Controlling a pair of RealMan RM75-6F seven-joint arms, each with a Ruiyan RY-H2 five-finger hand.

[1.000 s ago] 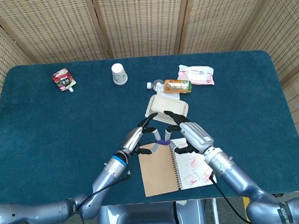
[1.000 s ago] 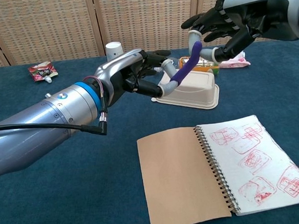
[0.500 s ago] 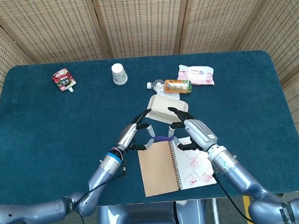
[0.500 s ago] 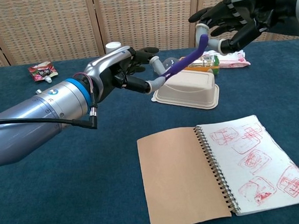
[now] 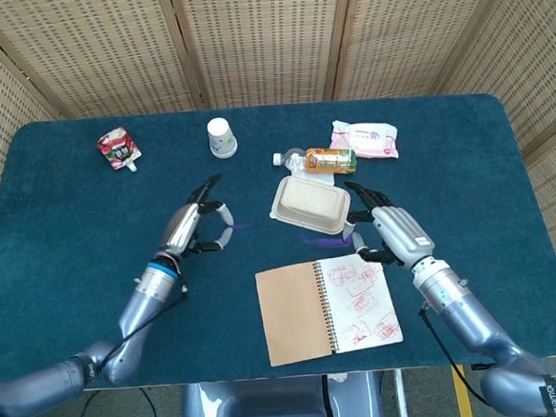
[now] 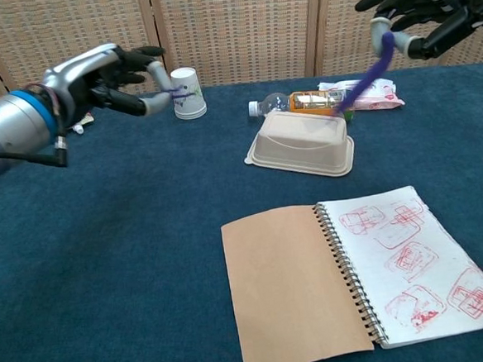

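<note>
**Cord parts apart, both in hand**

Well left of the takeaway box (image 5: 308,206), the left hand (image 5: 189,229) pinches a purple piece (image 6: 161,80), other fingers spread. Right of the box, the right hand (image 5: 394,231) grips the purple cord (image 6: 365,77), which dangles over it. The parts look separated, neither set down. The table (image 5: 70,242) has room on the left. The notebook (image 5: 328,308) lies near its front edge.

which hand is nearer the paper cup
Left. The left hand is just below and left of the cup; the right hand is far off, right of the food box.
</note>
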